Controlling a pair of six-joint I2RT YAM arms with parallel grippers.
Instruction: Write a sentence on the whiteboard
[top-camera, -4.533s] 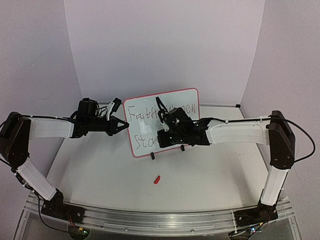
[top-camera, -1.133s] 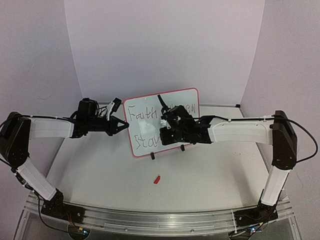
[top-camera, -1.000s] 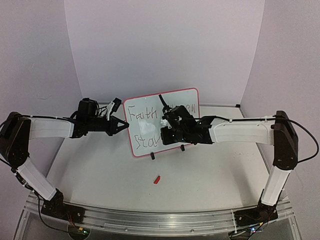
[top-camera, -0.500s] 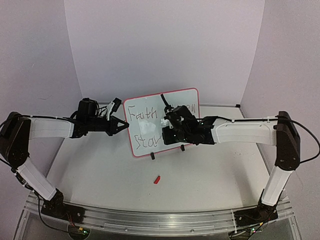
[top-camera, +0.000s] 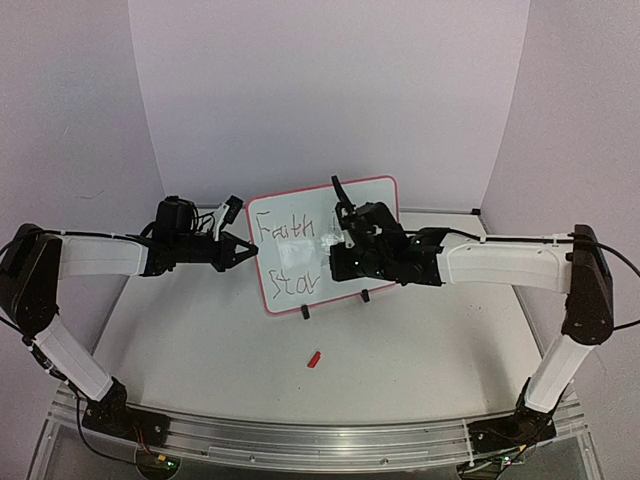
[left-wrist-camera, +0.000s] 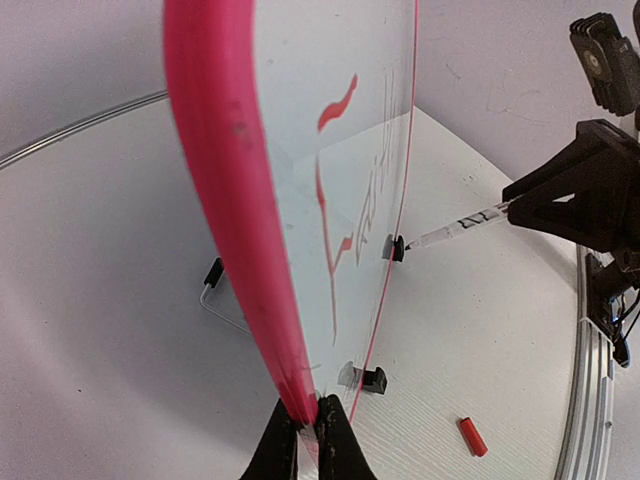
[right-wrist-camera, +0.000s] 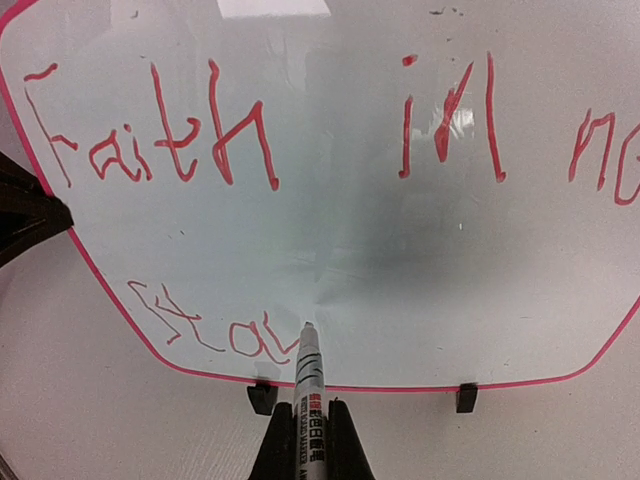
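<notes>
left claw (left-wrist-camera: 306, 432): clamped tight on the edge of the glossy white, pink-rimmed whiteboard (left-wrist-camera: 215, 200), steadying it for writing.
right claw (right-wrist-camera: 308, 440): pinching a white marker pen (right-wrist-camera: 309, 372), tip just ahead on the red handwritten sentence (right-wrist-camera: 215, 130), at "star".

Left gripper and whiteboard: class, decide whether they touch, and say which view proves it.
Touching. The left wrist view shows the left gripper with its fingers pinched shut on the pink rim of the whiteboard.
</notes>
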